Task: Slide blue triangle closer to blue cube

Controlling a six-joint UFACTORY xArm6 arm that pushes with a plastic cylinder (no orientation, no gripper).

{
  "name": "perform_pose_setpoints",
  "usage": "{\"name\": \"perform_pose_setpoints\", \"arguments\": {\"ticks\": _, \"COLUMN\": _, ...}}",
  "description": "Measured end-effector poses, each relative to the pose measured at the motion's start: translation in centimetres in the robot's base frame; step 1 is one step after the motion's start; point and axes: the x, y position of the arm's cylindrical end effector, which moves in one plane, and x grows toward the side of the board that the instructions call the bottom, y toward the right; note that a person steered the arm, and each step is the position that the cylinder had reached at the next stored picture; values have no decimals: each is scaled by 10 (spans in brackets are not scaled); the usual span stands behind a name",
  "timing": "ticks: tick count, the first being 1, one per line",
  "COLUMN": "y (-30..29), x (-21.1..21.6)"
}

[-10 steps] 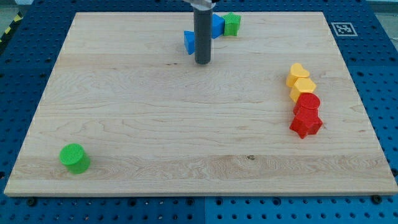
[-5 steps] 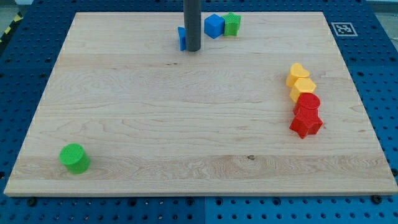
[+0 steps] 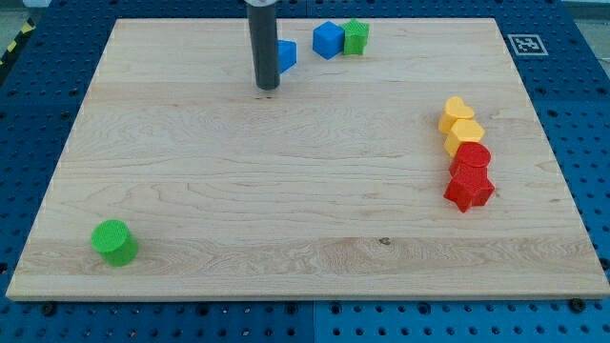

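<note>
The blue triangle (image 3: 286,53) lies near the view's top, partly hidden behind my rod. The blue cube (image 3: 329,40) sits a short way to its right, with a small gap between them. My tip (image 3: 267,87) rests on the board just left of and below the blue triangle, touching or nearly touching its left side.
A green block (image 3: 355,36) touches the blue cube's right side. Two yellow blocks (image 3: 459,122) and two red blocks (image 3: 469,176) form a chain at the view's right. A green cylinder (image 3: 114,242) stands at the bottom left. The board's top edge (image 3: 305,19) is close behind the blue blocks.
My rod has moved left, from the triangle's right side to its left side. The blue triangle has shifted slightly up and now shows on the rod's right.
</note>
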Motion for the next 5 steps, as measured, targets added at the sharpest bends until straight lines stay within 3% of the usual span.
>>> {"name": "perform_pose_setpoints", "arguments": {"ticks": 1, "y": 19, "x": -35}}
{"name": "perform_pose_setpoints", "arguments": {"ticks": 3, "y": 4, "x": -17}}
{"name": "perform_pose_setpoints", "arguments": {"ticks": 5, "y": 37, "x": -38}}
